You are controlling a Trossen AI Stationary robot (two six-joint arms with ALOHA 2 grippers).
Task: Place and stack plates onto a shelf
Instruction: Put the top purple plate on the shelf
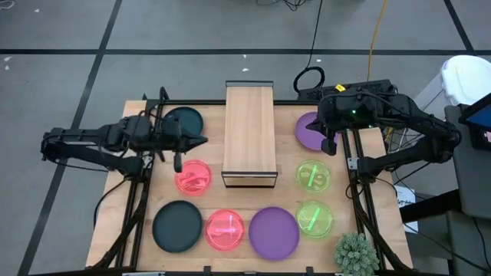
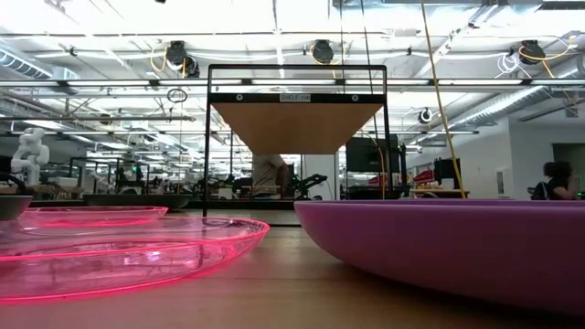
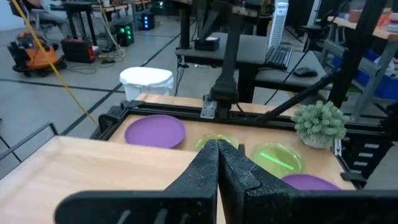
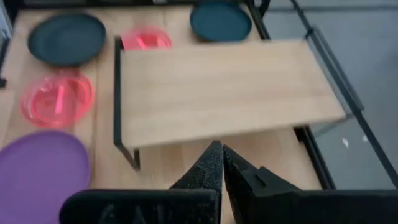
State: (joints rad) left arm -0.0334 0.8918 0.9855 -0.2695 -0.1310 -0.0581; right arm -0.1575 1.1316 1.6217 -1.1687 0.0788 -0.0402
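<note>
Left gripper [image 1: 201, 139] hovered beside shelf [image 1: 249, 134], fingers pressed together, holding nothing. Right gripper [image 4: 218, 155] sat over far purple plate [image 1: 311, 130], likewise closed, empty.

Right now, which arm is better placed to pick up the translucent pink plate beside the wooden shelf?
Probably left: the left gripper hangs just above the translucent pink plate; the right gripper sits across the shelf.
</note>
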